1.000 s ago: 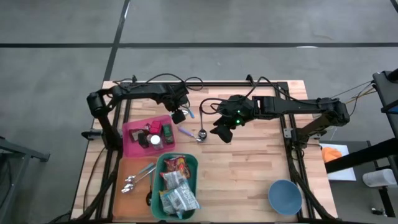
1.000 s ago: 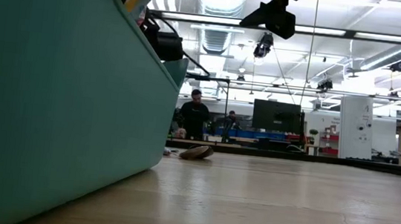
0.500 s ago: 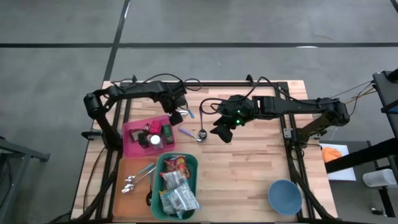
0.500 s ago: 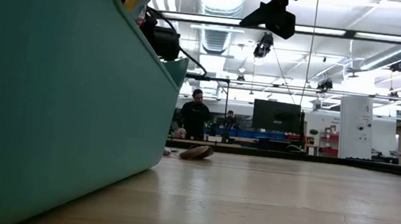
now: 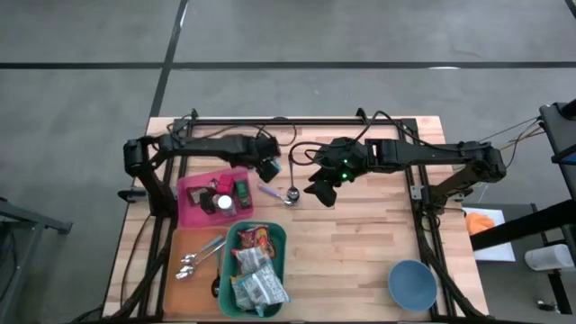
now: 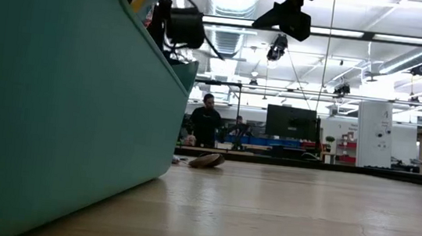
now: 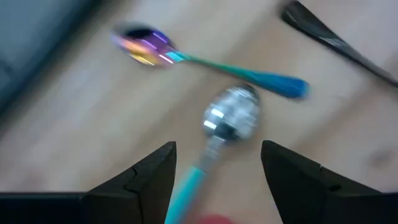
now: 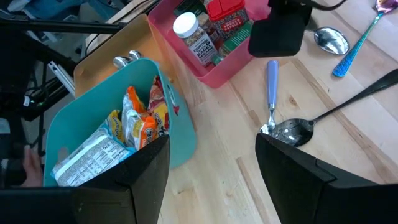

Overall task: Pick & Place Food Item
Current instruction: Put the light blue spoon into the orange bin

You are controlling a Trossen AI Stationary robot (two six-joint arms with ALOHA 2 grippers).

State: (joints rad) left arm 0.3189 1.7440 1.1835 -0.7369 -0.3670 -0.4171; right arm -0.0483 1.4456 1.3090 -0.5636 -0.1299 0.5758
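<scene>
From above we see the wooden bench (image 5: pixel 360 243) with a teal bin (image 5: pixel 255 270) of food packets (image 5: pixel 256 286) near its front left, a pink bin (image 5: pixel 216 195) of jars just behind it, and an orange tray (image 5: pixel 193 261) with spoons to the bin's left. A blue bowl (image 5: pixel 412 283) sits at the front right. The left gripper (image 5: pixel 268 169) hovers by the pink bin's far right corner, over loose spoons (image 5: pixel 281 192); the right gripper (image 5: pixel 322 189) hangs near mid-bench, just right of those spoons.

At bench level, we see the teal bin's wall (image 6: pixel 55 109) filling the left side, a small brownish item (image 6: pixel 206 161) lying on the bench beyond, and people standing far back in the room.

Through the left wrist camera we see its fingers (image 7: pixel 149 177) spread apart, holding nothing, above a silver spoon bowl (image 7: pixel 233 115) and an iridescent spoon (image 7: pixel 146 48).

Through the right wrist camera we see its fingers (image 8: pixel 124 186) parted and empty, with the food packets (image 8: pixel 134 134) lying in the teal bin (image 8: pixel 180 134) and the pink bin (image 8: pixel 211 68) beyond.
</scene>
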